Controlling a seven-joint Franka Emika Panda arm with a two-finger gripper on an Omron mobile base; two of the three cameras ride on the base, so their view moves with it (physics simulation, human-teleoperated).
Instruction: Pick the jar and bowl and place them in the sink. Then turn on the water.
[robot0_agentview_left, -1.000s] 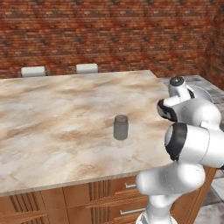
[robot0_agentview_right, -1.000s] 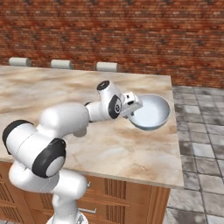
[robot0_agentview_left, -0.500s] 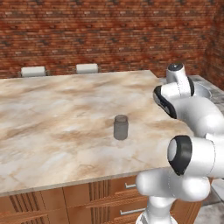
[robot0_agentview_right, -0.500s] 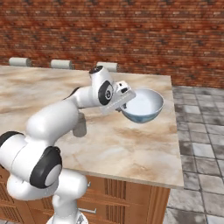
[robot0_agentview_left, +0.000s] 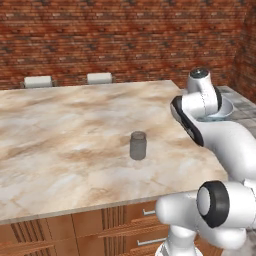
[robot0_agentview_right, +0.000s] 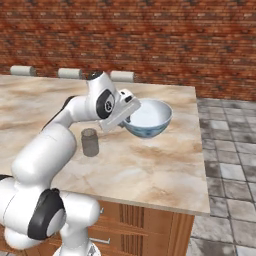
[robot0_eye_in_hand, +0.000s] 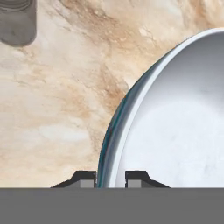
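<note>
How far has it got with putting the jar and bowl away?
Nothing is finished yet. The gripper is shut on the bowl's rim and holds it above the counter. The jar stands untouched on the counter. Both must go into a sink, then the water turned on.

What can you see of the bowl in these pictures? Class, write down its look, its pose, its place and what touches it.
The bowl is round and deep, pale blue-white with a darker bluish outside and a smooth glossy inside. It looks empty. It is held off the marble counter, roughly level, near the counter's right end. The gripper is shut on its rim, one finger inside the wall and one outside, as the hand view shows. Nothing else touches it. The jar stands apart, on the counter to its left.
</note>
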